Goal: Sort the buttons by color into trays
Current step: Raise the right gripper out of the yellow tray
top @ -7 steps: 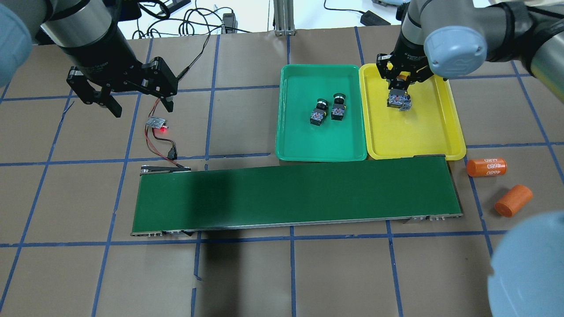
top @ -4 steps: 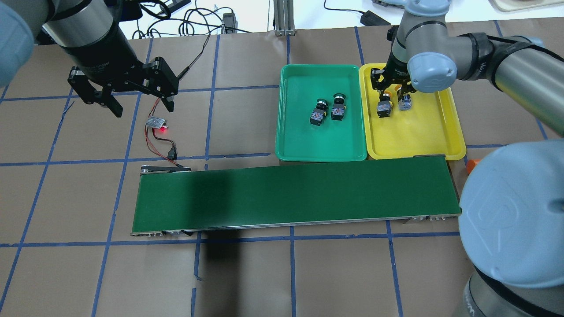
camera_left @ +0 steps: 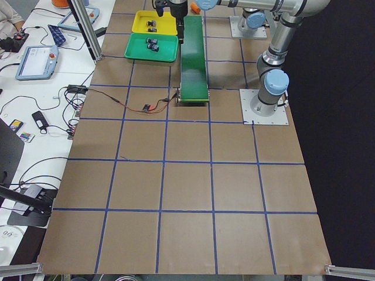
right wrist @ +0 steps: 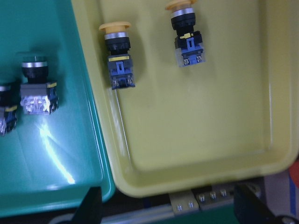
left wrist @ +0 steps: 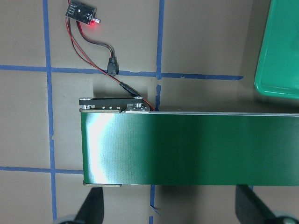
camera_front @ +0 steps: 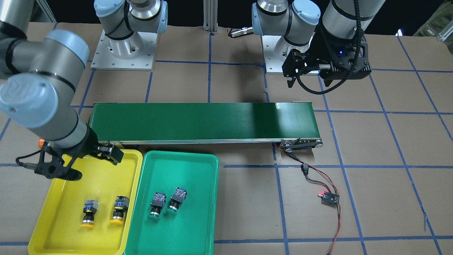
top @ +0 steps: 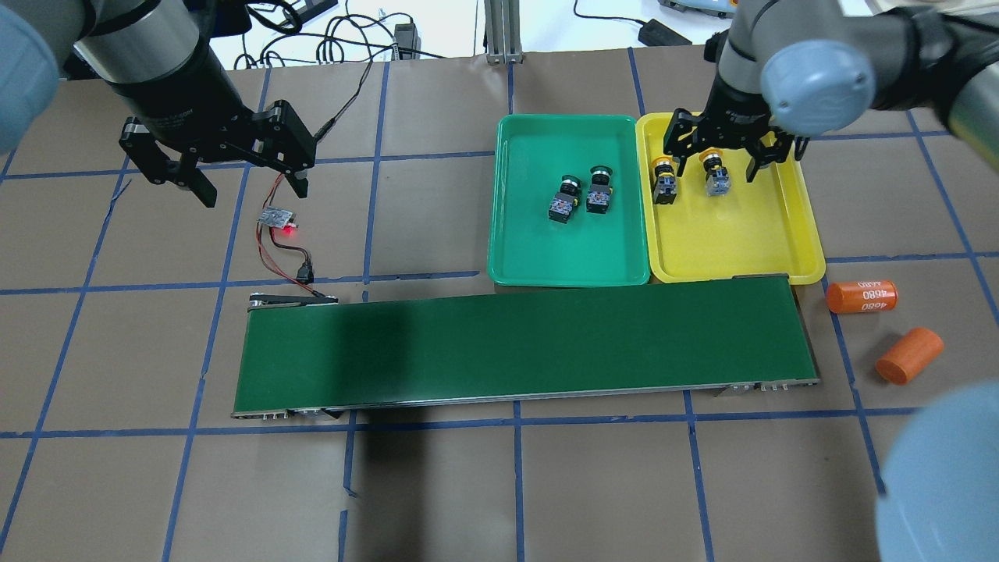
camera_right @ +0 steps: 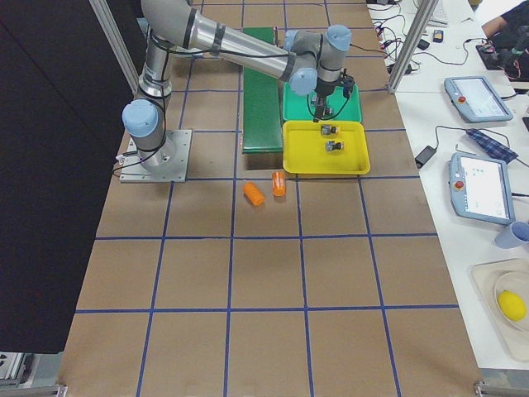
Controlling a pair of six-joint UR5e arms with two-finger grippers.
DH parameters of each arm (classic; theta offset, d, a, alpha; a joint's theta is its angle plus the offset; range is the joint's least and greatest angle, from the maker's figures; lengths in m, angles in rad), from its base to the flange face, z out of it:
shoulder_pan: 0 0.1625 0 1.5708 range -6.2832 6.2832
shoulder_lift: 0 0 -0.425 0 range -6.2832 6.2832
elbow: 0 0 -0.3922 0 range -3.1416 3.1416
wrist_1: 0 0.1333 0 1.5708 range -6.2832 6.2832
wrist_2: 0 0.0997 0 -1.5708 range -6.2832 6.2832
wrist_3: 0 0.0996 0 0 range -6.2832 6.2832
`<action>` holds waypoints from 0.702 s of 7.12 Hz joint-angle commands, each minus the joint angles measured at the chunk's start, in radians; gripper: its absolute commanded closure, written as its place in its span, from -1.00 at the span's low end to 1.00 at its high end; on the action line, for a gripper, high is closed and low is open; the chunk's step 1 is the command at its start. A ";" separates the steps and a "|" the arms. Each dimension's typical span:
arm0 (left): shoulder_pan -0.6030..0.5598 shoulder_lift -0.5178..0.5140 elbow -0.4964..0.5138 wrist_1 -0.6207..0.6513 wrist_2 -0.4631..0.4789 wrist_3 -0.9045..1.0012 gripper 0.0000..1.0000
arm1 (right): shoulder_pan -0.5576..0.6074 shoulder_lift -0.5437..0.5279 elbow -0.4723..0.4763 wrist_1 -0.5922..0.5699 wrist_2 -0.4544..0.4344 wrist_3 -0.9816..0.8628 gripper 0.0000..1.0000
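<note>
Right gripper (camera_front: 85, 163) of mine hangs spread and empty over the yellow tray (camera_front: 63, 230), with both yellow buttons (camera_front: 88, 211) lying inside. Overhead, my left gripper (top: 250, 186) is spread too; both green buttons (top: 599, 191) lie in the green tray (top: 562, 250).

The right claw (top: 719, 165) is wide open now and holds nothing. The yellow button (top: 664, 178) it was holding now lies in the yellow tray (top: 741, 234), just under the claw, next to the other yellow button (top: 715, 178). The claw is at about the same height now.
</note>
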 commanded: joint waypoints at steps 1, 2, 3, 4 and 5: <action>0.000 0.000 0.002 0.000 0.000 0.000 -1.00 | 0.000 -0.234 0.040 0.207 -0.002 0.000 -1.00; 0.000 0.000 0.002 0.000 0.000 0.000 -1.00 | 0.000 -0.293 0.077 0.230 -0.002 -0.003 -1.00; 0.000 0.000 0.002 0.000 0.005 0.000 -1.00 | 0.002 -0.309 0.113 0.228 0.004 0.000 -1.00; 0.000 0.000 0.002 0.000 0.005 0.000 -1.00 | 0.002 -0.309 0.126 0.228 0.003 -0.001 -1.00; 0.000 0.000 0.003 0.000 0.003 0.000 -1.00 | 0.002 -0.301 0.132 0.228 0.001 -0.025 -1.00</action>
